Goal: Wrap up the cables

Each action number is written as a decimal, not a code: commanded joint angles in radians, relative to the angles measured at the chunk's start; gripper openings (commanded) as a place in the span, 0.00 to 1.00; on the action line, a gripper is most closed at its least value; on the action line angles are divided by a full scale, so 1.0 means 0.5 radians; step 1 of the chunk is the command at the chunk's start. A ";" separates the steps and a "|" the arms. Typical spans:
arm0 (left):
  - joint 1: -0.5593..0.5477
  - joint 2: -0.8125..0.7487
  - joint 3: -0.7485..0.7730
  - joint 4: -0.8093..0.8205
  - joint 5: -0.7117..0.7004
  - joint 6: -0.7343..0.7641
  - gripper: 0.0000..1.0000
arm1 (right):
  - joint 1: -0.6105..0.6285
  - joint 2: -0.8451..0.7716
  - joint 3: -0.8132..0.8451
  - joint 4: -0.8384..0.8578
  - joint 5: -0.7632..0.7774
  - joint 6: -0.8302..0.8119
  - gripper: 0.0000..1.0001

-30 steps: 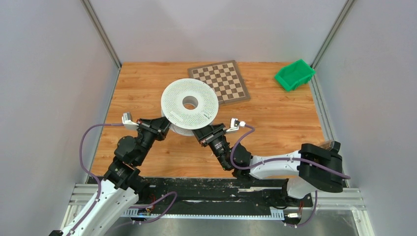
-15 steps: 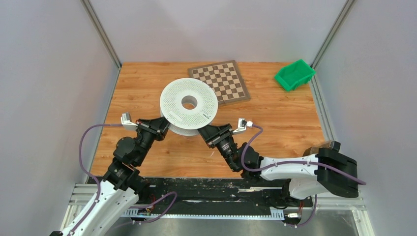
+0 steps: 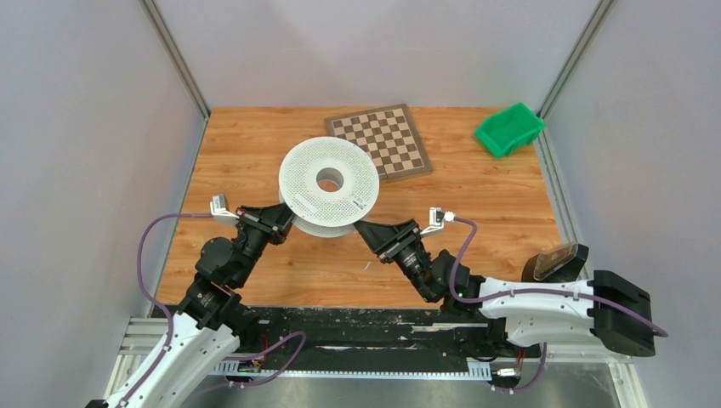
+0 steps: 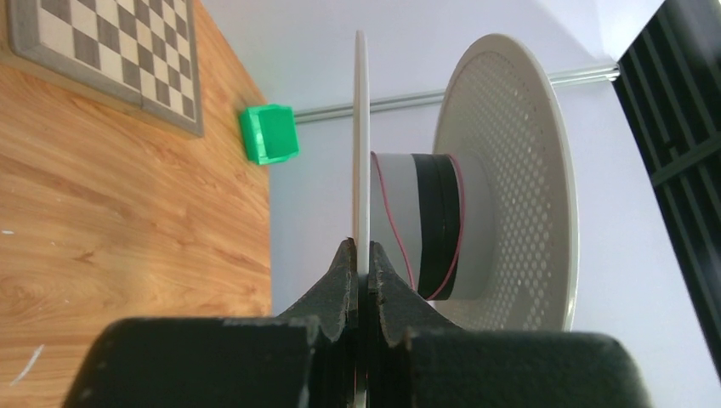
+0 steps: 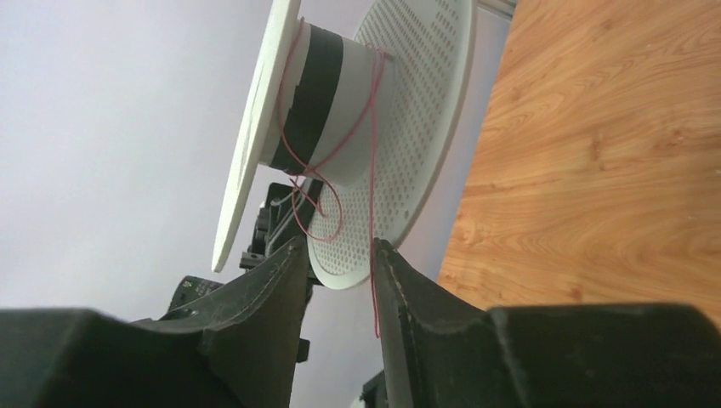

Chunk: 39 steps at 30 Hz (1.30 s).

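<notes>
- Left pincer (image 4: 358,255) is clamped tight on the rim of one flange of the white spool (image 3: 328,178), which sits tilted at the centre of the top view, over the wooden surface (image 3: 476,229).
- Right pincer (image 5: 340,251) stands part-way apart and grips nothing; the red cable (image 5: 372,170) dangles loose between its jaws.
- Best, I judge, to close on that strand first, then lay it taut onto the hub beside the black windings (image 4: 442,221).

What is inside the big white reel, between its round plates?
The reel has a white hub with a black band and thin red cable looped around it. The hub's far side is hidden; from above the top plate covers everything.
</notes>
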 commanded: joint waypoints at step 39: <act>-0.013 0.066 0.798 -0.865 -0.042 0.372 0.00 | 0.295 -0.220 0.534 -1.439 -0.998 -4.402 0.54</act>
